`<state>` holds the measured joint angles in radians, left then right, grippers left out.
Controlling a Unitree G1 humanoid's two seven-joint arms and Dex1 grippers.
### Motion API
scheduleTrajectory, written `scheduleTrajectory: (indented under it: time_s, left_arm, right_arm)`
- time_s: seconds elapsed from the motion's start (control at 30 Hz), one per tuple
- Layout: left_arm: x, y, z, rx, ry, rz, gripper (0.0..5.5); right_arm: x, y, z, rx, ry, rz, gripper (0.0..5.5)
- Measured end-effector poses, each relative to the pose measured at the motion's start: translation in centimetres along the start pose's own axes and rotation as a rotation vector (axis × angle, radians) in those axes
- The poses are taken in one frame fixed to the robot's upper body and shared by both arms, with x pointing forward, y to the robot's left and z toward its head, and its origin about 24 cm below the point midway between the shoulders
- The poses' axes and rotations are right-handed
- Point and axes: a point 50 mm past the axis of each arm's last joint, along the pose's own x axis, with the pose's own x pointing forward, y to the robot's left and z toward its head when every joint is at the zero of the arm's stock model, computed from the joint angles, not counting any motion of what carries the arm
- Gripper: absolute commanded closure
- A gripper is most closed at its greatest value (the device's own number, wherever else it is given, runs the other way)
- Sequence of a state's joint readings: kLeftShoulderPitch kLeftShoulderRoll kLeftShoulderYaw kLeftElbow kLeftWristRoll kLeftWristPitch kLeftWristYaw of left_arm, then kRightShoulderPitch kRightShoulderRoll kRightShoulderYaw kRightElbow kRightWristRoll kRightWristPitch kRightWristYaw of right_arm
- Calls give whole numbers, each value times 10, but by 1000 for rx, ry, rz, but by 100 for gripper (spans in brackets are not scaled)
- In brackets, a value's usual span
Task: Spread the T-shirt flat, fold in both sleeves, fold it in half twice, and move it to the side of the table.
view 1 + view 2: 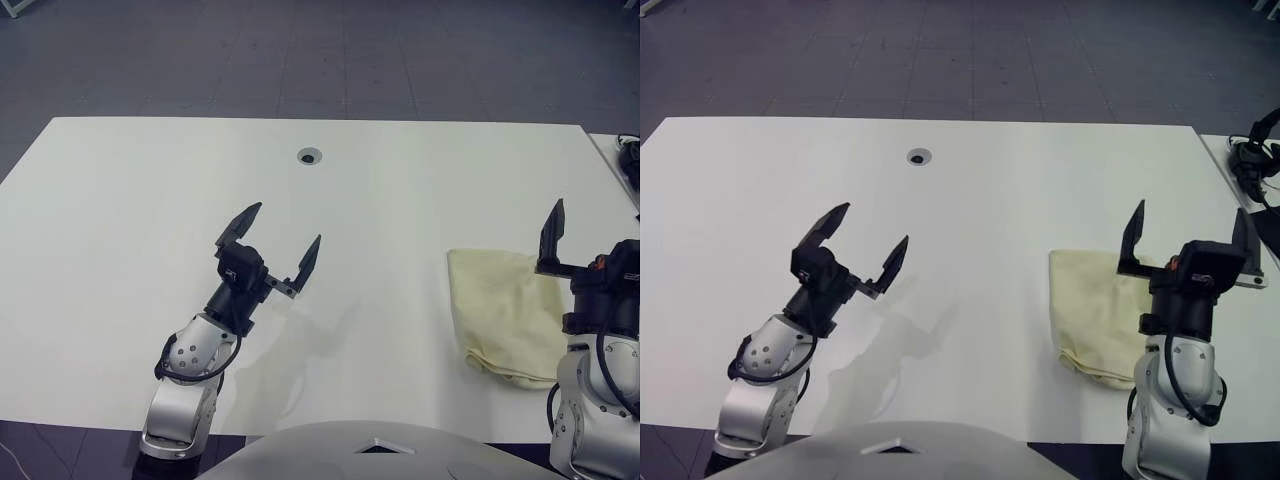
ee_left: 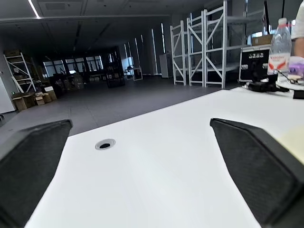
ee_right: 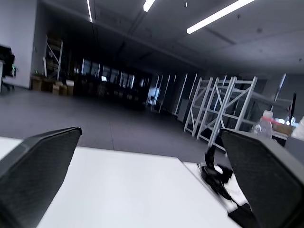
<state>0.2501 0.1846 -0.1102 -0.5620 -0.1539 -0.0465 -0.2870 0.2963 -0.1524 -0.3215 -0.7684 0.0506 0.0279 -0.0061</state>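
Observation:
The pale yellow T-shirt (image 1: 1095, 310) lies folded into a small bundle near the right end of the white table (image 1: 120, 200), close to the front edge. My right gripper (image 1: 1190, 210) is raised well above the table, by the shirt's right edge, open and holding nothing. My left gripper (image 1: 286, 224) hovers over bare table left of centre, well apart from the shirt, also open and holding nothing. In the left wrist view its two dark fingers (image 2: 256, 166) frame the tabletop, with a strip of the shirt (image 2: 295, 142) beyond one of them.
A round cable hole (image 1: 309, 156) sits in the table's far middle. A black device with cables (image 1: 1245, 160) rests on the adjoining surface at the far right, with a water bottle (image 2: 280, 38) near it. The table's left and middle are bare.

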Motion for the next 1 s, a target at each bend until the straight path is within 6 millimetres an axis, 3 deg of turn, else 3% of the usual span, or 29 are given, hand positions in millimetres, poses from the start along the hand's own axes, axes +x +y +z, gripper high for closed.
scheduleTrajectory:
  time_s: [0.07, 0.23, 0.33, 0.43, 0.6, 1.0]
  left_arm:
    - [7, 8, 2, 15, -55, 81, 12]
    - [22, 23, -23, 82, -56, 262, 12]
    - [22, 26, -32, 147, -63, 317, 12]
    - [26, 31, -35, 188, -115, 377, 12]
    - [29, 23, -45, 246, -131, 329, 12]
    - [28, 25, -56, 238, -103, 344, 12]
  right_arm:
    - [8, 9, 2, 31, -97, -7, 10]
    - [12, 50, -45, 134, -92, 78, 10]
    - [7, 72, -58, 187, -122, 123, 10]
    - [4, 75, -69, 202, -134, 102, 10]
    - [-10, 90, -92, 241, -20, 143, 10]
    - [-15, 90, -105, 220, 44, 141, 10]
